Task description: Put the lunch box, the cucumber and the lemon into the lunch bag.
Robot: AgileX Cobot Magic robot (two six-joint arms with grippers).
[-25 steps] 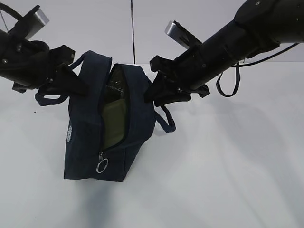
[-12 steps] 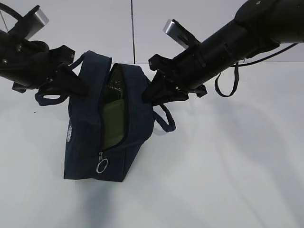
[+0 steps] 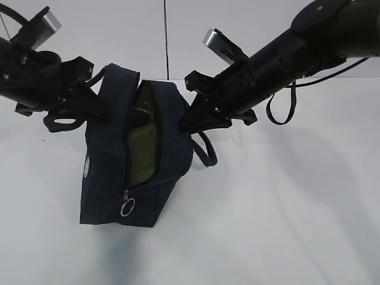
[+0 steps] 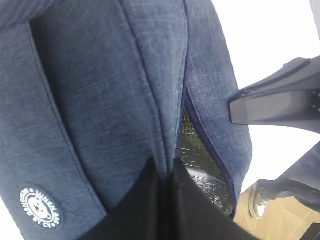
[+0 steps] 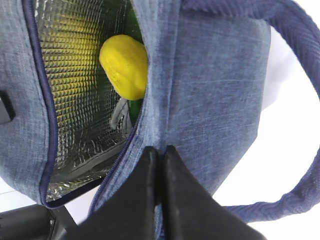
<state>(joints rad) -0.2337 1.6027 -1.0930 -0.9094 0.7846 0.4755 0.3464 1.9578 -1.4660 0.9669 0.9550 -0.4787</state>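
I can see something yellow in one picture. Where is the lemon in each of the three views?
Exterior view: not visible; the lunch bag hides it.
Left wrist view: not visible, only silver lining through the opening.
Right wrist view: upper left, the lemon inside the open bag.
Shared landmark: the bag's zipper-edged opening.

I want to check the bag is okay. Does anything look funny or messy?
Nothing is spilled or torn. The lunch bag stands on the table with its zipper open, each gripper pinching one side of the opening. The lemon sits inside against the shiny lining. That looks normal for packing.
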